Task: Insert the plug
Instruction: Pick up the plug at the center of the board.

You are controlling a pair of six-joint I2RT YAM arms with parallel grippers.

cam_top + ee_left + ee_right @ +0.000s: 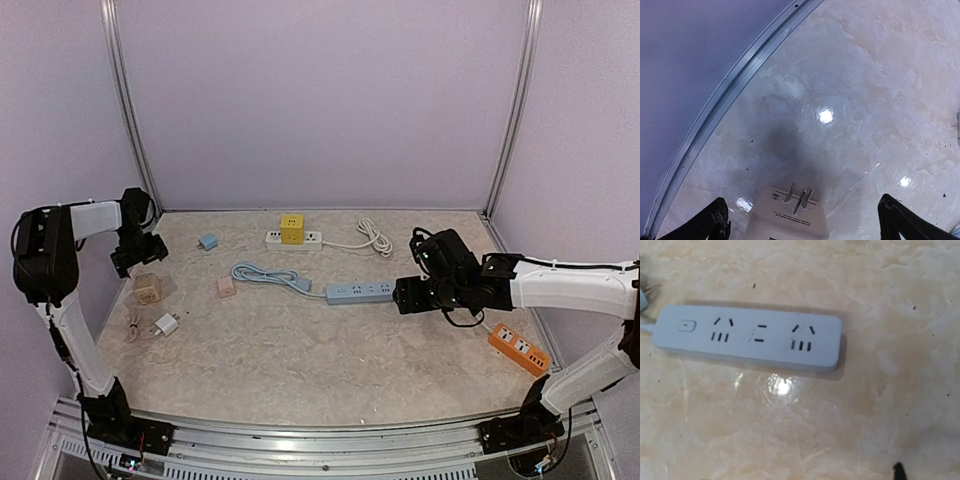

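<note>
Left claw [802, 201] hangs wide open over beige plug [785, 216]; right claw [404, 296]'s open too

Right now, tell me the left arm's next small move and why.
Probably lower the left gripper and close on the beige plug: its jaws stand wide open on either side of it, and it lies on the table ungripped.

You get soft, even light from above across the worktop [300, 340]. In the right wrist view, a bright glare patch sits just beside the long side of the blue power strip [747, 337], where a thin shadow runs. Your left wrist view bows at its edges.
</note>
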